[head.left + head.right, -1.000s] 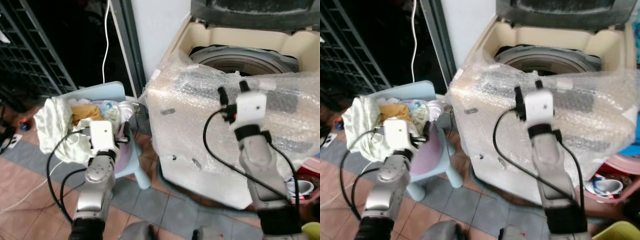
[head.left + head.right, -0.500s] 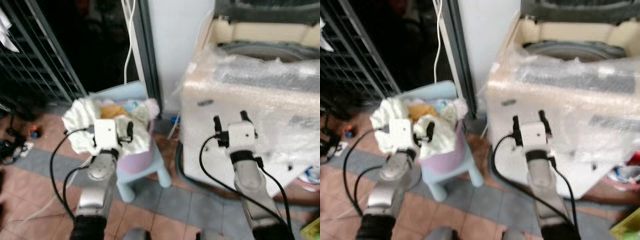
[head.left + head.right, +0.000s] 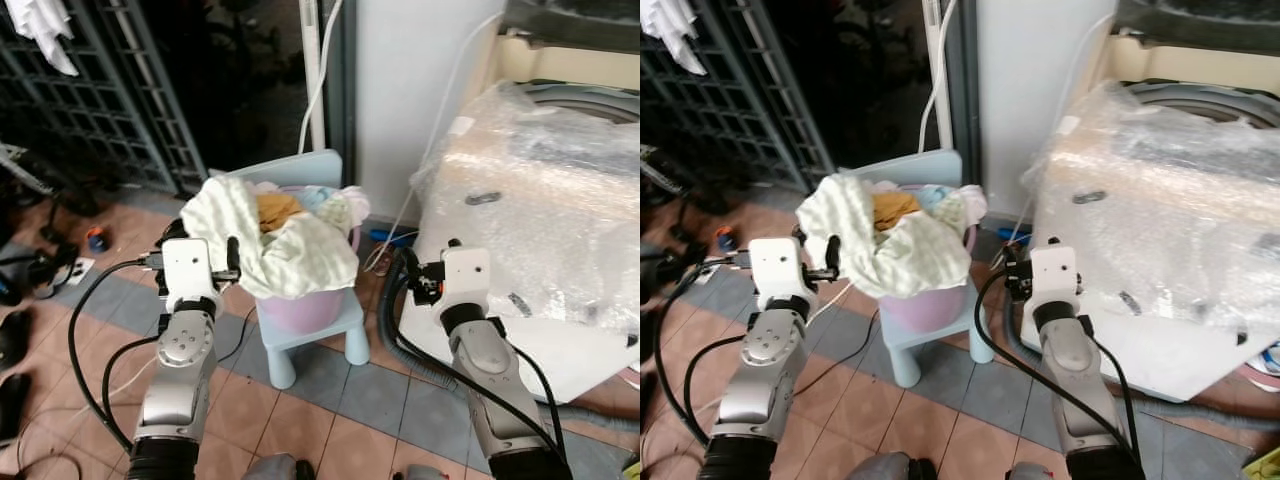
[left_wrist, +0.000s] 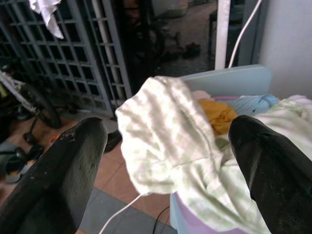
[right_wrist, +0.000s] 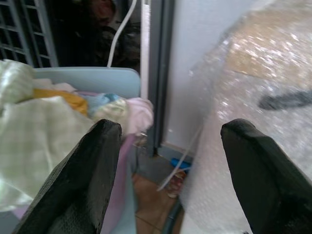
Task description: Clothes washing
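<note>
A lilac laundry basket [image 3: 305, 310] stands on a small light-blue chair [image 3: 312, 347]. It is heaped with clothes: a pale green checked cloth [image 3: 270, 240] drapes over its rim, with an orange garment [image 4: 218, 113] and light-blue pieces behind. To the right stands the washing machine [image 3: 540, 200], wrapped in bubble wrap, its lid up. My left gripper [image 3: 200, 243] hovers open just left of the basket, facing the green cloth. Between the chair and the washer's front corner, my right gripper [image 3: 432, 262] is open and holds nothing.
A dark metal grille gate [image 3: 90, 90] closes off the left, with white cloth [image 3: 40, 30] hanging on it. Shoes [image 3: 20, 330] lie on the tiled floor at the left. A white cable [image 3: 318, 60] hangs behind the chair. Grey hoses [image 3: 398, 320] curl at the washer's base.
The camera has swung left and pulled back, so the basket now sits mid-view. My right gripper has come down from the washer's top to beside its front corner.
</note>
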### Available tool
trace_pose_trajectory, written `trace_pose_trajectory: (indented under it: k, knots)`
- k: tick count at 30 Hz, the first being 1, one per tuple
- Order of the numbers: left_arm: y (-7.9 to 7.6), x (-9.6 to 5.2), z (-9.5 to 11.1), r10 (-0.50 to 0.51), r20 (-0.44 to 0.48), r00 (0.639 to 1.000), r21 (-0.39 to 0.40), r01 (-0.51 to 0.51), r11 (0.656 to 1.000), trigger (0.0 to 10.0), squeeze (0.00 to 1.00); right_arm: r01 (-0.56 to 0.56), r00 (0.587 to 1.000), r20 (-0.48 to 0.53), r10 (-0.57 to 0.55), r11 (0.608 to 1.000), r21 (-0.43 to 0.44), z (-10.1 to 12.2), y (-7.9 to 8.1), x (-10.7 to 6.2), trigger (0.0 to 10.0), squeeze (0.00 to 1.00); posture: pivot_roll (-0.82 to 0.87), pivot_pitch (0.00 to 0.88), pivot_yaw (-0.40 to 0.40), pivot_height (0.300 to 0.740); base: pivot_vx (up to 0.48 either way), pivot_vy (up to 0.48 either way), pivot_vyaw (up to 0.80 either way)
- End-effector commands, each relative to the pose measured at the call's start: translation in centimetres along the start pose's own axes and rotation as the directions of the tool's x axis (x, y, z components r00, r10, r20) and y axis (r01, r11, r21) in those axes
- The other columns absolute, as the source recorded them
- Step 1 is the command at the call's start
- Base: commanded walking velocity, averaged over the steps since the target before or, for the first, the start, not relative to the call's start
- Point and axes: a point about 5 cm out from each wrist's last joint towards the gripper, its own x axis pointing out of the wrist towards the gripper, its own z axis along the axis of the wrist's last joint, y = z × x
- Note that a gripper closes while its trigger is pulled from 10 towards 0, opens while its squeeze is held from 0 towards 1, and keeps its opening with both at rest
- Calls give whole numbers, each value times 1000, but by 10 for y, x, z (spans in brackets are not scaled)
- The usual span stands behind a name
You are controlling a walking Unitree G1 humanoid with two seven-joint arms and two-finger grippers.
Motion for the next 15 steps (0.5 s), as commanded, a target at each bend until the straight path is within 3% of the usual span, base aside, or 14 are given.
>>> trace_pose_trajectory:
  k: [1,10,15]
  knots:
    - [8,-1,2,33,9,999,11,-34,999,10000,0,-30,999,31,30,999,13,10,6,7,10000,0,-40,44,99,740,0,0,731]
    - [18,-5,-2,43,-13,999,-15,-43,999,10000,0,-85,996,5,85,996,0,15,4,17,10000,0,-28,53,82,740,0,0,726]
    - [19,-6,-3,44,-18,999,-9,-44,999,10000,0,-178,978,-106,177,984,-2,-1,13,18,10000,0,-26,50,81,740,0,0,704]
